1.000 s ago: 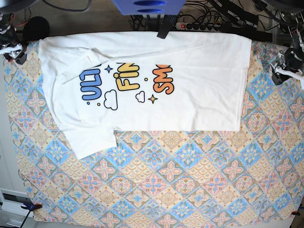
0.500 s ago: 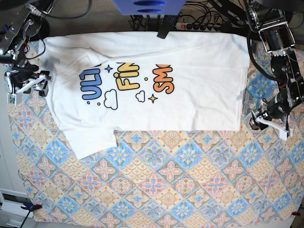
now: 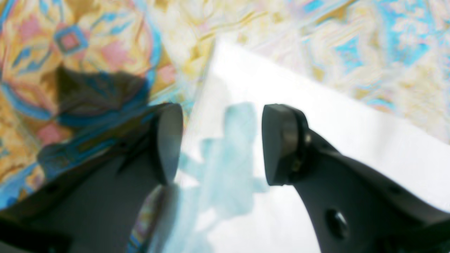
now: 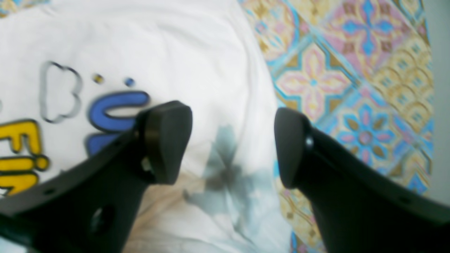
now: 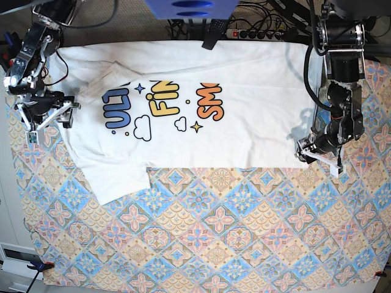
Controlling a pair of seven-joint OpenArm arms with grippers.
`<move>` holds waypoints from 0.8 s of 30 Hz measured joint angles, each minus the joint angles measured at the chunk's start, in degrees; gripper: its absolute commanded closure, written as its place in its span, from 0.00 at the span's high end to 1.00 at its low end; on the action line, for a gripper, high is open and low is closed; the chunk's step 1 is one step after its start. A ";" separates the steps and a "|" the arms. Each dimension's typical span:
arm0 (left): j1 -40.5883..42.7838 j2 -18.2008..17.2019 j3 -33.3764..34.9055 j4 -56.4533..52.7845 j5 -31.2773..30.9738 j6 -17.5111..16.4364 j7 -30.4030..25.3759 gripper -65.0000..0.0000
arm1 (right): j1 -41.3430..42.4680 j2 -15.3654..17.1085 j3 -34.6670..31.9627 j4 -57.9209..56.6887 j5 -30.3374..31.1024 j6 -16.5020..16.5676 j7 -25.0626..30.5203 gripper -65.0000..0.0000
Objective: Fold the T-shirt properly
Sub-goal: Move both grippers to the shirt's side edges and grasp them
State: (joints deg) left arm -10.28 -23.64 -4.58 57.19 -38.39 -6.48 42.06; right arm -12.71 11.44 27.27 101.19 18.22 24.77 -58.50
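Note:
The white T-shirt (image 5: 256, 73) lies flat on the table, its blue, yellow and orange lettering (image 5: 162, 104) facing up and one sleeve (image 5: 119, 180) pointing toward the front. My left gripper (image 5: 319, 159) hangs open over the shirt's lower right corner; in the left wrist view the gripper (image 3: 221, 144) straddles the white T-shirt (image 3: 316, 116) just behind that corner. My right gripper (image 5: 49, 119) is open at the shirt's left edge. In the right wrist view the gripper (image 4: 230, 144) hovers above the T-shirt (image 4: 175, 42) beside the blue letter (image 4: 116, 105). Neither holds anything.
A patterned tablecloth (image 5: 214, 232) covers the table in front of the shirt. A blue object (image 5: 189, 7), a power strip (image 5: 256, 33) and cables lie beyond the table's far edge.
Both arms have come in from the table's far corners to the shirt. The left gripper now hangs over the lower right corner and the right one over the left edge. Both stayed open.

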 measured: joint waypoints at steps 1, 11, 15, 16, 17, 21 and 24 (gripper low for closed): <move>0.00 -0.02 0.44 -0.52 -0.22 0.00 -1.25 0.54 | 0.07 0.11 0.00 0.00 0.02 0.07 0.13 0.60; -1.95 1.11 1.03 -5.46 -0.37 -0.37 -5.33 0.54 | 0.13 0.02 0.00 0.00 0.20 0.26 0.31 0.60; -2.08 2.84 2.80 -5.27 -0.17 -0.22 -6.21 0.54 | 0.15 0.02 0.00 0.00 0.22 0.28 0.33 0.60; -2.08 2.86 3.74 -5.22 -0.22 -0.22 -6.56 0.54 | 0.13 0.00 0.00 0.00 0.20 0.26 0.33 0.60; -2.05 2.99 4.48 -5.03 -0.22 -0.22 -6.58 0.54 | 0.11 0.02 0.00 0.00 0.17 0.26 0.26 0.60; -1.42 3.19 6.51 -2.43 -0.13 0.24 -5.27 0.40 | 0.15 0.00 0.00 0.00 0.20 0.24 0.20 0.60; -0.94 3.48 6.75 -1.75 -0.02 0.22 -5.31 0.25 | 0.15 0.02 0.00 0.00 0.20 0.26 0.22 0.60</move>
State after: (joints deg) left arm -11.22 -20.16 2.17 55.44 -38.41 -6.26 36.75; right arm -12.56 11.46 27.27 101.19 18.41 25.04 -58.28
